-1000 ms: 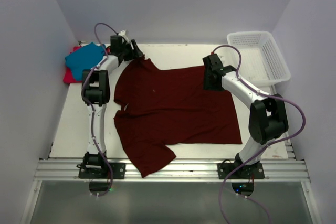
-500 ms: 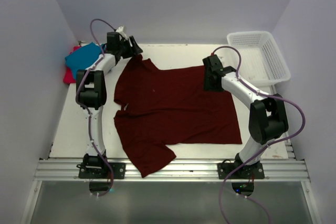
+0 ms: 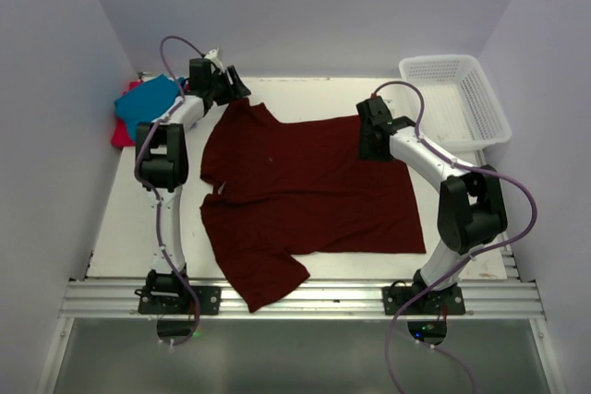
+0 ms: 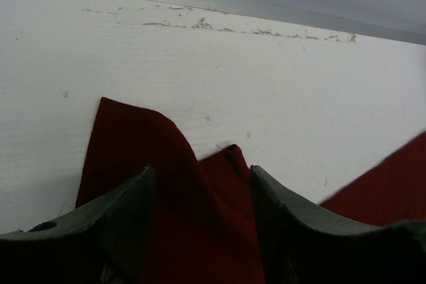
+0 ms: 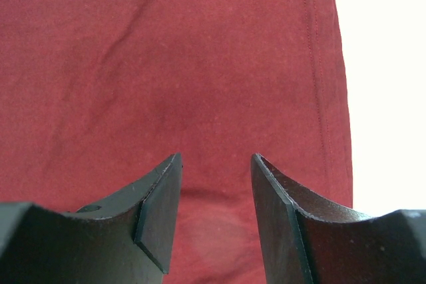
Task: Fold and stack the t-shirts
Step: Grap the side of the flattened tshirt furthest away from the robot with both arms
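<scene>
Top external view: we see a dark maroon t-shirt [image 3: 305, 191] spread flat across the middle of the white table [image 3: 305, 91], one sleeve reaching the near edge. A teal t-shirt [image 3: 148, 99] lies crumpled on a red-pink t-shirt [image 3: 120, 132] in the far left corner, and a white mesh basket [image 3: 441, 61] sits at the far right. In the left wrist view, the left gripper [image 4: 202, 177] has its jaws apart at the maroon shirt's far sleeve, with cloth lying between them. In the right wrist view, the right gripper [image 5: 216, 161] hovers with its jaws parted over the shirt, close to its hemmed edge.

Matt, soft maroon cloth t-shirt [image 3: 314, 182]
</scene>
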Robot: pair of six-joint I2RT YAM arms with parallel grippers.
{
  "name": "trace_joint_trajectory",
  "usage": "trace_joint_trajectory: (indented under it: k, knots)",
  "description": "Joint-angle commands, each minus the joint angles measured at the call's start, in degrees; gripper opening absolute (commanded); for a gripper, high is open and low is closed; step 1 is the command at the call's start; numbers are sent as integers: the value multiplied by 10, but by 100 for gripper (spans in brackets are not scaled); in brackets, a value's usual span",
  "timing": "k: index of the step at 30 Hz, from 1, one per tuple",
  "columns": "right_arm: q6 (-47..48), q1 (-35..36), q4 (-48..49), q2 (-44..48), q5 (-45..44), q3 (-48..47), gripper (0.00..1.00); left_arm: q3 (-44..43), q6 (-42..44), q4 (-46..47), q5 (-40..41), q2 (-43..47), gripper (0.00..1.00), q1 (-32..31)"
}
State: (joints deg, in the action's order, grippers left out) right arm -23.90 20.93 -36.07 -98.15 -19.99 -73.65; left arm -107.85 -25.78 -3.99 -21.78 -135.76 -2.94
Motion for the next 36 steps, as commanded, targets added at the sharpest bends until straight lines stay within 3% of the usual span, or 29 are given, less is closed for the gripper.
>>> trace_joint_trajectory:
  k: [1,7,20,36]
  knots:
    - [11,-3,-1,31,-5,-3,49,-20,6,6,26,-16,62,7]
    - [13,-3,0,23,-3,-2,49,-63,23,-15,93,-44,63,11]
    - [12,-2,3,3,-1,-10,49,-183,37,-58,117,-127,66,1]
    - [12,-2,8,4,-1,-3,47,-208,90,-138,186,-167,62,-37]
